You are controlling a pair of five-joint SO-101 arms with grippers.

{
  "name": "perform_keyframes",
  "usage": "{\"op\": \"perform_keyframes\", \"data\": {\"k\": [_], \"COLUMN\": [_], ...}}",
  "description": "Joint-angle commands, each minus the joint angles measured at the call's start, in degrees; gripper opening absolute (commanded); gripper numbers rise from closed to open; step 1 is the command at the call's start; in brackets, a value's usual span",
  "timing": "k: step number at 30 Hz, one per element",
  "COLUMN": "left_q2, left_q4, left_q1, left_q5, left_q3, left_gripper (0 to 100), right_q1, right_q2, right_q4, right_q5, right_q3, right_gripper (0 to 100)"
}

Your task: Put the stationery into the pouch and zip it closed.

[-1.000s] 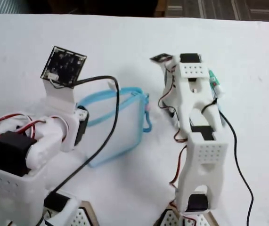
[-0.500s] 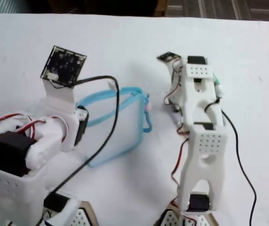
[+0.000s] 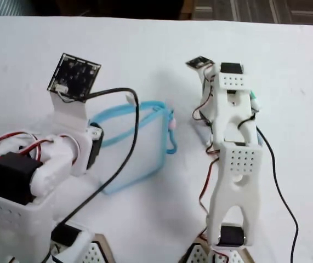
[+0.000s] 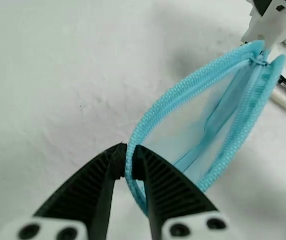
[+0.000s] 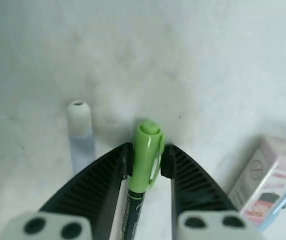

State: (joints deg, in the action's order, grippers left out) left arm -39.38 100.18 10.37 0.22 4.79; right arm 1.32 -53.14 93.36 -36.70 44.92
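From above, the clear, blue-edged pouch (image 3: 137,145) lay on the white counter (image 3: 145,44) between the two arms, its mouth gaping. At the left wrist, the left claw (image 4: 128,156) was pinched tight on the pouch's zipper edge near one end of the open mouth. At the right wrist, the right claw (image 5: 147,152) was clamped around a green pen (image 5: 147,145), with a white-capped tube (image 5: 80,132) lying just beside it and a pink box (image 5: 263,185) near its other side.
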Motion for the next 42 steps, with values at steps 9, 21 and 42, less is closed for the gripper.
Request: {"op": "perform_keyframes", "data": {"k": [9,21,42], "left_q2": [0.3,0.4,0.4], "left_q4": [0.4,0.4,0.4], "left_q1": [-0.2,-0.2,-0.3], "left_q5": [-0.2,-0.2,-0.2], "left_q3": [0.7,0.5,0.7], "left_gripper": [2,2,2], "right_q1": [1.6,1.5,12.4], "right_q2": [1.6,20.6,75.4], "right_q4": [6.8,8.1,7.1], "right_q5": [-0.1,20.1,49.1], "right_q3": [6.6,11.3,11.4], "right_gripper": [1.8,1.8,1.7]}}
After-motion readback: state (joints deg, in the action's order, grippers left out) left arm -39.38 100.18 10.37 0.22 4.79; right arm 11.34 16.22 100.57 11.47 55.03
